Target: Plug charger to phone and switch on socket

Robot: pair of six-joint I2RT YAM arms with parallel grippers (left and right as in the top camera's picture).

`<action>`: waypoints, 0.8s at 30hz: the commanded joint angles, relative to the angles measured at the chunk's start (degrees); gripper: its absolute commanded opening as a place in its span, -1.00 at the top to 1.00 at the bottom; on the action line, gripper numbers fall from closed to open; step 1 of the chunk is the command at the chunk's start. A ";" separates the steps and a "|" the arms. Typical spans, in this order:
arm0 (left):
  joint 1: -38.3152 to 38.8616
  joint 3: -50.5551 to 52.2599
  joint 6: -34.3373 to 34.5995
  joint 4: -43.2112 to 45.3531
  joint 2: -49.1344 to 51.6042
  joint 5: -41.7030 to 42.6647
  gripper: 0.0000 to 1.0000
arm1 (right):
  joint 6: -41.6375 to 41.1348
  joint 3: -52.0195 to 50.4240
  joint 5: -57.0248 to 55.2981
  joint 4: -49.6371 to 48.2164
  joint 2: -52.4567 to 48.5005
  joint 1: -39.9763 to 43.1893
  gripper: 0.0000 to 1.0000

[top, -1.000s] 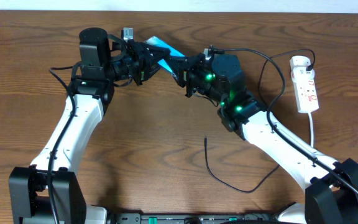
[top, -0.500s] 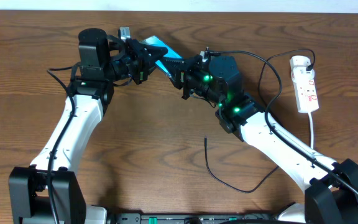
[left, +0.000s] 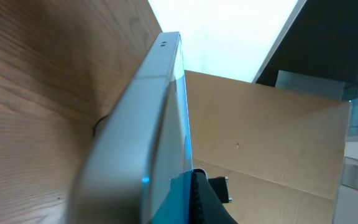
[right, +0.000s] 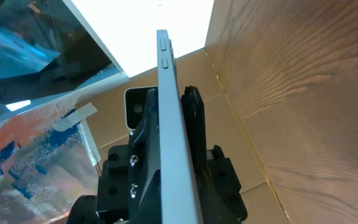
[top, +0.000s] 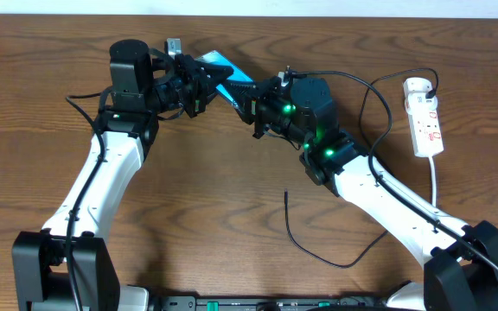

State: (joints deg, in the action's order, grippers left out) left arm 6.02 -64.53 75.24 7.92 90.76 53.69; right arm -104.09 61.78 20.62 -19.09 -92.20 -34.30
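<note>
Your phone is held toward 12 o'clock above the table, caught between the two claws. From overhead its long axis runs from 10 o'clock to 4 o'clock. It is tilted rather than flat, and only a strip of the cyan screen shows from above. Its lower edge is clear of the wood.

Your left claw comes in from 9 o'clock and is closed narrow on the phone's 10 o'clock end. In the left wrist view one black pad presses the screen side.

Your right claw comes in from 4 o'clock and is also closed narrow on the phone, at the other end. Its wrist view shows the phone edge-on, side buttons facing the camera, with a ridged finger flat against one face.

The socket lies at 3 o'clock, well apart from the phone, with its long axis running 12 to 6. The charger has its black plug at the socket's 12 o'clock end. Its cable arcs toward your right arm and loops round to 6 o'clock. The small tip lies loose on the table, pointing to 12, well apart from the phone.
</note>
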 commanded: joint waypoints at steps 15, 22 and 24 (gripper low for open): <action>0.55 -1.16 -4.87 1.66 -0.42 -4.52 0.86 | 4.52 -0.72 10.32 2.21 -0.07 -4.96 0.97; 0.55 -1.16 -4.90 1.66 -0.42 -4.72 0.86 | 4.52 -0.72 9.62 2.23 -0.07 -4.96 0.97; 0.55 -1.16 -4.90 1.66 -0.42 -4.72 0.86 | 4.52 -0.72 9.29 2.23 -0.07 -4.96 0.97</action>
State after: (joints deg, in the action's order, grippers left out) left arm 6.04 -64.53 75.24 7.90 90.76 52.86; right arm -104.09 61.78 19.40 -19.09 -92.20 -34.98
